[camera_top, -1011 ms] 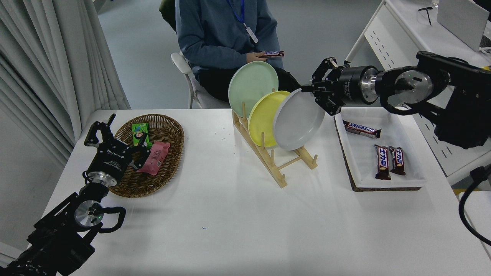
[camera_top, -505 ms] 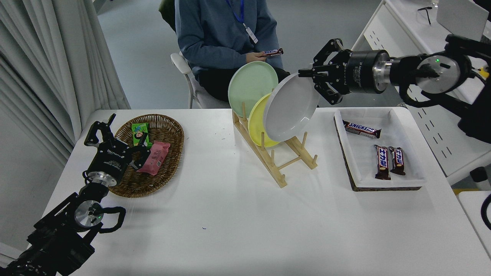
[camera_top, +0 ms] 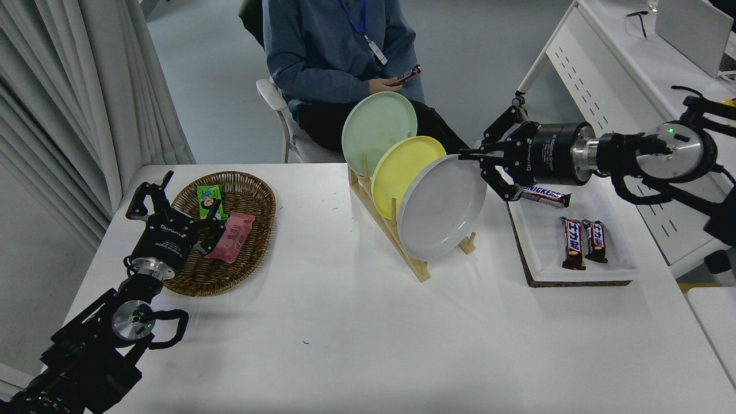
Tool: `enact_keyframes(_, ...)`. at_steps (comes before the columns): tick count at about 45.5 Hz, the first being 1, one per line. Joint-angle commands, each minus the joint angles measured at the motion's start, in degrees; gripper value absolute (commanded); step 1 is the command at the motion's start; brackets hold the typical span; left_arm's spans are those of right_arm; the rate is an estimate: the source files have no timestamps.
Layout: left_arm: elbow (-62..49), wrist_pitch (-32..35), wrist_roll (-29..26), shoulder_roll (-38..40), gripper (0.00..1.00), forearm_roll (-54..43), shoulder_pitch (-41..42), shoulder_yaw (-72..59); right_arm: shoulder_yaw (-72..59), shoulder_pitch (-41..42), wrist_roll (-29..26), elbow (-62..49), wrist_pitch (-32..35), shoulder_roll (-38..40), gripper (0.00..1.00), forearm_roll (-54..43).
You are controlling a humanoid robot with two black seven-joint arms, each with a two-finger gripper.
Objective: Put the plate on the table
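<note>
The pale grey plate (camera_top: 441, 207) is tilted on edge in front of the yellow plate (camera_top: 402, 167), over the front end of the wooden rack (camera_top: 415, 263). My right gripper (camera_top: 470, 156) comes in from the right and is shut on the plate's upper right rim. The plate's lower edge is close above the white table (camera_top: 345, 345); I cannot tell whether it touches the rack. My left gripper (camera_top: 172, 204) is parked open at the lower left, by the wicker basket.
A light green plate (camera_top: 376, 123) stands at the rack's back. A white tray (camera_top: 581, 269) with three chocolate bars lies to the right. The wicker basket (camera_top: 253, 244) holds snack packs. A person (camera_top: 339, 52) sits at the far side. A white desk (camera_top: 598, 75) stands at the right.
My right gripper lifted the grey plate up out of its rack slot, then carried it down and toward the rack's front end. The left arm has not moved.
</note>
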State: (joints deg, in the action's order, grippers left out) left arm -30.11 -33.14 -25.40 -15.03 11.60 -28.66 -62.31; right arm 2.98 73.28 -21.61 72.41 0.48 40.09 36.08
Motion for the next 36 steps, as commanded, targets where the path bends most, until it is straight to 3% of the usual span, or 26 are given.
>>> enact_keyframes(1, 0.05, 0.00, 0.00, 0.01, 1.00, 0.00, 0.01, 0.00, 0.01, -4.64, -0.27, 5.02, -7.14, 1.40, 0.00, 6.11)
enact_keyframes(11, 0.05, 0.00, 0.00, 0.01, 1.00, 0.00, 0.01, 0.00, 1.32, -8.50, -0.27, 7.05, -15.76, 1.40, 0.00, 10.94)
enact_keyframes(20, -0.04, 0.00, 0.00, 0.01, 1.00, 0.00, 0.01, 0.00, 6.51, -11.14, -0.18, 6.96, -27.45, 0.61, 0.00, 15.95)
enact_keyframes(33, -0.04, 0.00, 0.00, 0.01, 1.00, 0.00, 0.00, 0.00, 9.85, -11.23, 0.08, 6.61, -44.41, -4.49, 0.00, 20.61)
enact_keyframes(36, 0.05, 0.00, 0.00, 0.01, 1.00, 0.00, 0.01, 0.00, 11.08, -11.23, 0.08, 6.43, -45.48, -5.72, 0.00, 22.19)
